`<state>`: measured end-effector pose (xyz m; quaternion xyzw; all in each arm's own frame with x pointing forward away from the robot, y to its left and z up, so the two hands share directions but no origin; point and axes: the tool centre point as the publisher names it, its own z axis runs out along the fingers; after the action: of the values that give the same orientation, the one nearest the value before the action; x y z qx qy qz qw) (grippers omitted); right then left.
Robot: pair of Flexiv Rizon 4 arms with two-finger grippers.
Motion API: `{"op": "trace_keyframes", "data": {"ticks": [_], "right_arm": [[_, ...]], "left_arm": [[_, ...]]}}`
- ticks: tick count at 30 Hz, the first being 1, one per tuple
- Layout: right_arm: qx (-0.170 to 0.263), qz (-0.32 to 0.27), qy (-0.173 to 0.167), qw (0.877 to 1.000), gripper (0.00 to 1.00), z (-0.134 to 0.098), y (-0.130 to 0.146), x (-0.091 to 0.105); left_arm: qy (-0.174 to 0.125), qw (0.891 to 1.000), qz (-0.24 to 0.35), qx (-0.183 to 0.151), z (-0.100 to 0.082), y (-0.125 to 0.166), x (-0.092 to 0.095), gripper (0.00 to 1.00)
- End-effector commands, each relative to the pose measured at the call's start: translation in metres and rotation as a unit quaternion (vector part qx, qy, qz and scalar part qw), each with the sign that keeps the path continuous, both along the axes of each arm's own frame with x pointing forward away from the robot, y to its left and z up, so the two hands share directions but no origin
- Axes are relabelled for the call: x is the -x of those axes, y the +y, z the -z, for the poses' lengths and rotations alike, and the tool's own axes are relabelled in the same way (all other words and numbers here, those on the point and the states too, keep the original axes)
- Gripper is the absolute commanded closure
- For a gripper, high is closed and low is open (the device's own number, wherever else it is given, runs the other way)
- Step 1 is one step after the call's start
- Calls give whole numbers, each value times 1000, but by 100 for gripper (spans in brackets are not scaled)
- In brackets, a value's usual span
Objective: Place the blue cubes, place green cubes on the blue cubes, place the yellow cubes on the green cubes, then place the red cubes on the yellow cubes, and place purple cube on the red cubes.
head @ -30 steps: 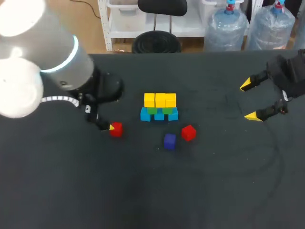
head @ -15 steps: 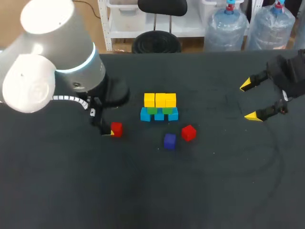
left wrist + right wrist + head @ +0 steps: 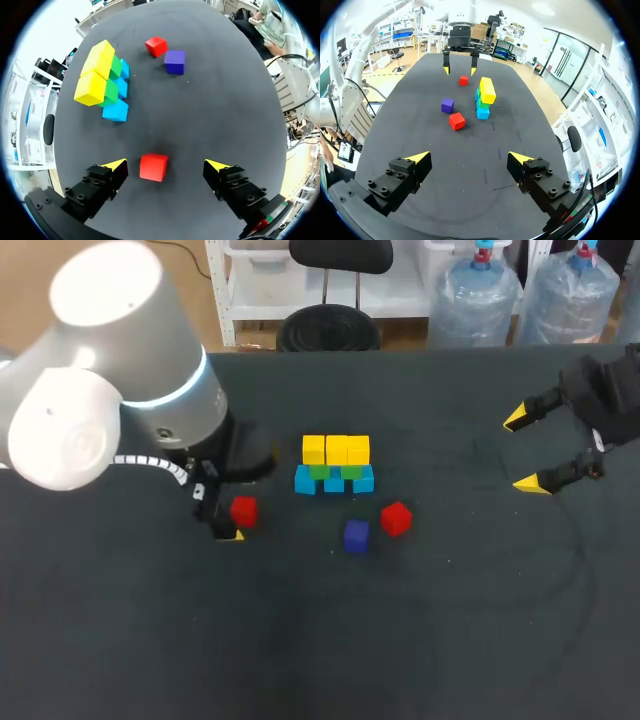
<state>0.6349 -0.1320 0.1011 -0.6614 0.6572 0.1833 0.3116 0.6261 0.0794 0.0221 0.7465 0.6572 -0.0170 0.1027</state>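
A red cube lies on the black table, left of the stack. My left gripper stands open over it; in the left wrist view the red cube sits between the fingers of the left gripper, touching neither. The stack has blue cubes at the base, green cubes on them and yellow cubes on top. A second red cube and a purple cube lie loose in front of it. My right gripper hangs open and empty at the far right.
The black table spreads wide in front of the cubes. The right wrist view shows the right gripper with the stack, both loose cubes and my left gripper far ahead of it.
My left arm has swung toward the table's front, bringing its open fingers from beside the left red cube to either side of it. The right arm and all cubes have stayed put.
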Motion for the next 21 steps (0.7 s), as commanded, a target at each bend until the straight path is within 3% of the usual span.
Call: {"op": "trace_keyframes", "data": {"ticks": [1, 21], "right_arm": [[-1, -1, 0, 1000, 0, 1, 0, -1], [-1, -1, 0, 1000, 0, 1, 0, -1]], "left_arm": [[5, 1000, 3, -2, 6, -4, -8, 0], [14, 1000, 5, 1, 13, -1, -20, 3]]}}
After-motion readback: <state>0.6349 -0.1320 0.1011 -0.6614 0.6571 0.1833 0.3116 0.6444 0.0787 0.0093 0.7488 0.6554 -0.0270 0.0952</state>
